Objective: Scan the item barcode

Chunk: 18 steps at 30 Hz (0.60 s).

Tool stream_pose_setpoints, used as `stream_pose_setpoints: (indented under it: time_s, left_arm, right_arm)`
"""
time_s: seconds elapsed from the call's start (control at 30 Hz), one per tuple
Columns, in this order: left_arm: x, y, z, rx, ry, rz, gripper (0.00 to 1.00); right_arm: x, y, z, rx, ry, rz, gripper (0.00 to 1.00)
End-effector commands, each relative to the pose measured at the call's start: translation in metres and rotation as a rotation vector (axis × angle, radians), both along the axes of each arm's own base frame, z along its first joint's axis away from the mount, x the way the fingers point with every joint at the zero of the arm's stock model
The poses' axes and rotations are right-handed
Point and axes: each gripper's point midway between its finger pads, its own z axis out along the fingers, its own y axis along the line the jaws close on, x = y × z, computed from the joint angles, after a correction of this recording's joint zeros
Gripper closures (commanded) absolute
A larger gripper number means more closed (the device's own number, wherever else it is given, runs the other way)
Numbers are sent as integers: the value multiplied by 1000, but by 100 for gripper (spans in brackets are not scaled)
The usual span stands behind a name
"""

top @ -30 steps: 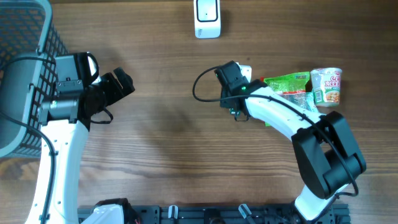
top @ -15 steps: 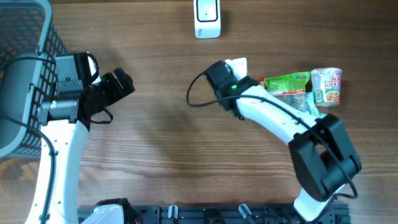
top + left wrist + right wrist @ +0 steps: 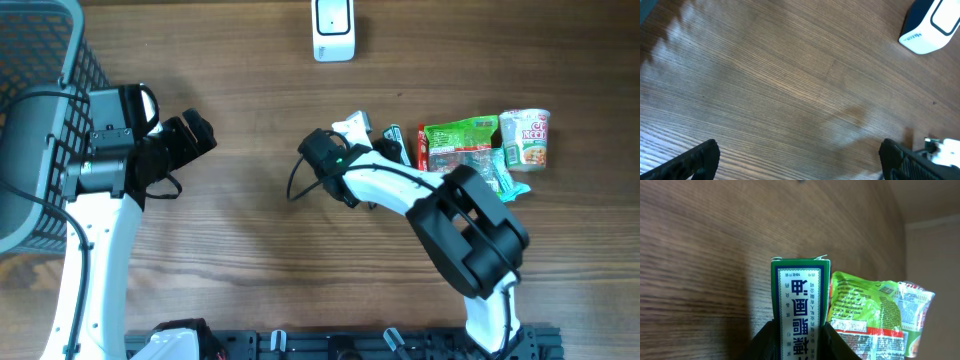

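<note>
A brown wood-grain table [image 3: 250, 260] fills every view. On the robot's left the left gripper [image 3: 190, 135] hangs over bare boards with its jaws spread wide and nothing between them; in its wrist view the two dark fingertips [image 3: 700, 157] sit at the lower corners with only wood between them. Near the middle of the table, the right arm reaches in from the right side and curls back, so that the right gripper [image 3: 796, 345] sits clamped on a small green-and-white box [image 3: 799, 300] printed with Chinese characters. The dark fingers press against both of the box's long sides, and its flap end points away from the wrist camera. Whether the box touches the wood cannot be told. Just beside the box, on the robot's right, lies a green packet [image 3: 460, 135]. A cup of noodles [image 3: 525, 138] lies on its side against the packet's outer edge. Farther off, at the far edge of the table and well apart from the box, rests the white scanner [image 3: 333, 30]. A dark wire basket [image 3: 75, 30] occupies the far left corner, behind the left arm.
</note>
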Motion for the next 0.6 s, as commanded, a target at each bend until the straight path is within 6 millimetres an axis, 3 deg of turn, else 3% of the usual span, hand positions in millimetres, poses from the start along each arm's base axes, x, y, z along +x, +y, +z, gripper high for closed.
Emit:
stream_pose_setpoints:
  time_s: [0.0, 0.57]
  left_arm:
    - [1, -3, -1, -2, 1, -15, 0]
    - [1, -3, -1, -2, 1, -15, 0]
  right_arm:
    - [7, -2, 4, -72, -25, 11, 73]
    - [-4, 24, -21, 74, 79, 57, 75]
